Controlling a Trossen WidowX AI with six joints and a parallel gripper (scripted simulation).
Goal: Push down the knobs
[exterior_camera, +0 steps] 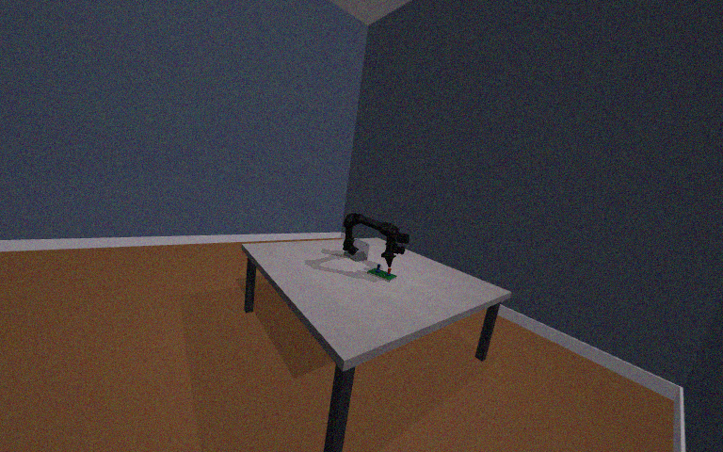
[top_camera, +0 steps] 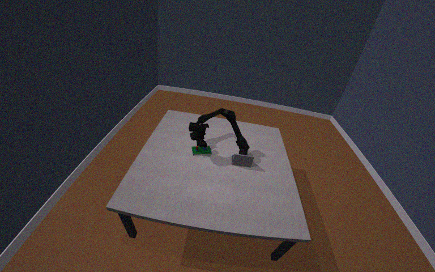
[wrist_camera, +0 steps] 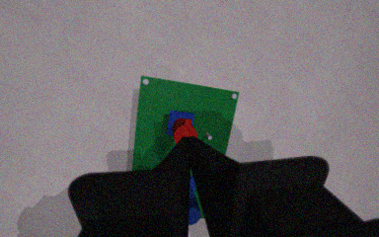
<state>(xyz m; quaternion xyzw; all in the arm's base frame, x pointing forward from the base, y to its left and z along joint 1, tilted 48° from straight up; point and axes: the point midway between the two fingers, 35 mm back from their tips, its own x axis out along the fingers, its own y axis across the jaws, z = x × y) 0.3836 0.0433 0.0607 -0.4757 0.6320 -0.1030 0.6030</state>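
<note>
Green circuit board (wrist_camera: 157,111), white corner holes; red knob (wrist_camera: 184,130) on blue potentiometer (wrist_camera: 176,118); black gripper (wrist_camera: 190,143); pale grey table (wrist_camera: 53,59); orange floor (top_camera: 78,232); dark blue walls (exterior_camera: 147,111)

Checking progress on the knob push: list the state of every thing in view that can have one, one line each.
Gripper: shut, holding nothing, tips over the red knob.
Red knob: on its blue potentiometer; seating cannot be told.
Second potentiometer: mostly hidden behind the fingers.
Board: flat on the table, in place.
</note>
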